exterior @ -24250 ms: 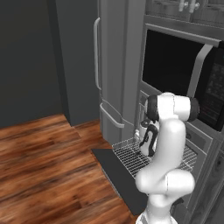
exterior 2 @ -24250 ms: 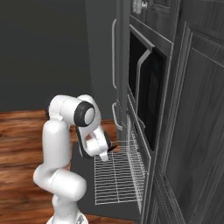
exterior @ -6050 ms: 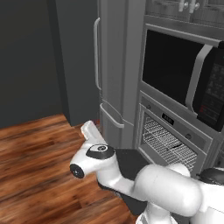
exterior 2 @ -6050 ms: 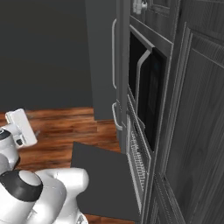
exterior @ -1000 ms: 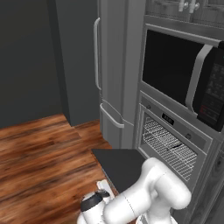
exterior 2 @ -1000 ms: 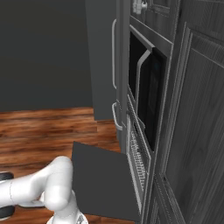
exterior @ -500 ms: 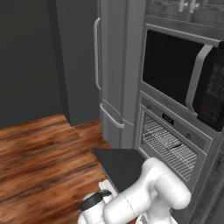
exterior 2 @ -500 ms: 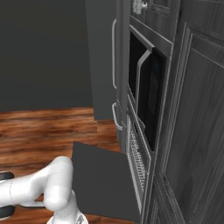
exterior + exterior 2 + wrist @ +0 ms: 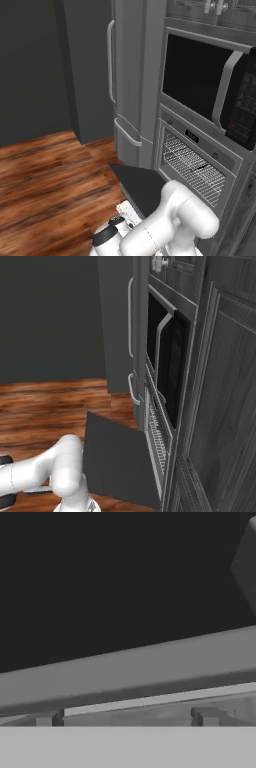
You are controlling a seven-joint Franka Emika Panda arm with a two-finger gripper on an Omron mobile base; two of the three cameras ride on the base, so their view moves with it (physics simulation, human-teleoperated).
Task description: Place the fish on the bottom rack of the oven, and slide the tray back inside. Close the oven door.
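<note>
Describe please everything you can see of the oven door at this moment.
The oven door is a wide, flat, dark grey panel with a plain matte face. It is hinged at the bottom of the oven and stands partly open, tilted out from the cavity, so the wire rack inside shows above it. In the left base view its outer edge is near the white arm; whether they touch cannot be told.

My left base camera looks forward and down from behind me at the oven (image 9: 192, 167); my right one sees it edge-on, along its door (image 9: 117, 461). My hand camera sits very near a dark panel, perhaps that door
</note>
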